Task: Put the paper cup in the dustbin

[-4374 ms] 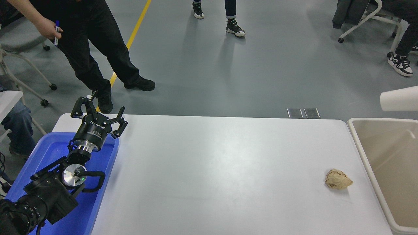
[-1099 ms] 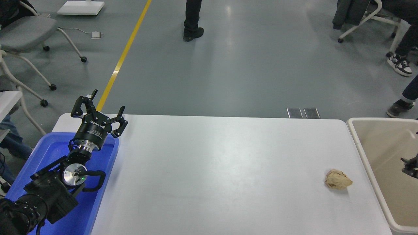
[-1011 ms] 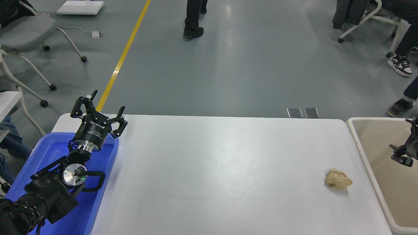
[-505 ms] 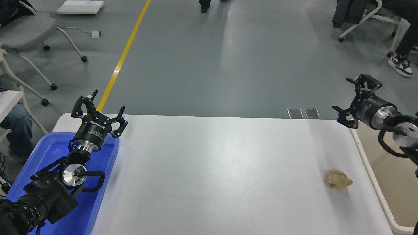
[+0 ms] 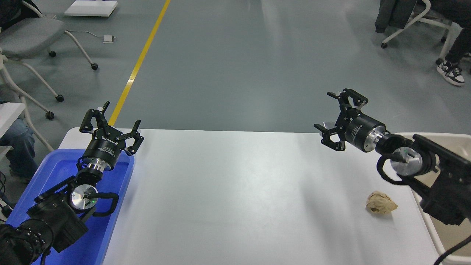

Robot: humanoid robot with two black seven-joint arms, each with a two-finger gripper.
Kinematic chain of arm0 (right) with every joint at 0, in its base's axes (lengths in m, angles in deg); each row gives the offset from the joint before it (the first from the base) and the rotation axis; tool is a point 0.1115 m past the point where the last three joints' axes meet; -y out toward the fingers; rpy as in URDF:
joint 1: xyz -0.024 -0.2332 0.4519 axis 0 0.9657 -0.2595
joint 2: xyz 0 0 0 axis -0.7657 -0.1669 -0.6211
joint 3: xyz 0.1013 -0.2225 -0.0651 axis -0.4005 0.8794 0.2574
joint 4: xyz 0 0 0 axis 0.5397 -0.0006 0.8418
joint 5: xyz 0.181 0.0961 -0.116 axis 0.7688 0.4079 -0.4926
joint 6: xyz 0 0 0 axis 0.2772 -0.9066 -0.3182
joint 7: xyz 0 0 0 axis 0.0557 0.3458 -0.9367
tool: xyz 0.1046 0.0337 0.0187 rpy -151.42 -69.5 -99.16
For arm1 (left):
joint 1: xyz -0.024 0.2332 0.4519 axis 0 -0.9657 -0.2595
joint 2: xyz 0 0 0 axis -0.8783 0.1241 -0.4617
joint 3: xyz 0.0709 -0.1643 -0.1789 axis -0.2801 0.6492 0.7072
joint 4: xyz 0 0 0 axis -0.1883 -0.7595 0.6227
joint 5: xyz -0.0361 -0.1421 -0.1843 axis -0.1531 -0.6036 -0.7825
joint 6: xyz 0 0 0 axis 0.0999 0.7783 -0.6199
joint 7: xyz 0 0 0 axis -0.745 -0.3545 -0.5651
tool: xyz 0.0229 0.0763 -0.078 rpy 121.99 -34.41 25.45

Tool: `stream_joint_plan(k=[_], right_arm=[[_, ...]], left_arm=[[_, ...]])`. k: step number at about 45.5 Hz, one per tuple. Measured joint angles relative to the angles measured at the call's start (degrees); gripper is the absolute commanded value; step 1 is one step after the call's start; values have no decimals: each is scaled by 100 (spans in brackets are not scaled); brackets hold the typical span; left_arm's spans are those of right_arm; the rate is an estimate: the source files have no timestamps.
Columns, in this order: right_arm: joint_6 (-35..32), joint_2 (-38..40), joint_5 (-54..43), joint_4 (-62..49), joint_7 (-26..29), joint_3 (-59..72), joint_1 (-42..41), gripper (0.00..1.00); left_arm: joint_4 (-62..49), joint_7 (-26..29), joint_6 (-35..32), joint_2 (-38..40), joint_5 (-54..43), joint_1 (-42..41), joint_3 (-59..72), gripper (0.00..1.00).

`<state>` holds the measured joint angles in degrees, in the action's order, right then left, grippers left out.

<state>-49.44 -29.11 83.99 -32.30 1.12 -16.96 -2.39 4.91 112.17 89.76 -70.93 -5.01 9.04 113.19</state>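
Right black gripper [image 5: 338, 121] hangs above the white table [image 5: 235, 191] at abt 2 o'clock, fingers spread, holding nothing. Small white paper cup isn't visible anywhere; likely already inside the big beige plastic dustbin [image 5: 434, 243] at 3–4 o'clock, whose interior the arm mostly hides. Crumpled brown paper ball [image 5: 381, 202] sits near the bin rim, untouched. Left black gripper [image 5: 112, 125], parked at 9 o'clock over the blue plastic tray [image 5: 59, 169], is splayed, empty.
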Motion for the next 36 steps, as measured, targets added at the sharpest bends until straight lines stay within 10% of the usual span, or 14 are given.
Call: stream_joint_plan(k=[36], right_arm=[[-851,-998,-27,-507,-544,-745,709,100]], left_arm=[[-1,1,-1,0,0,1,0,100]])
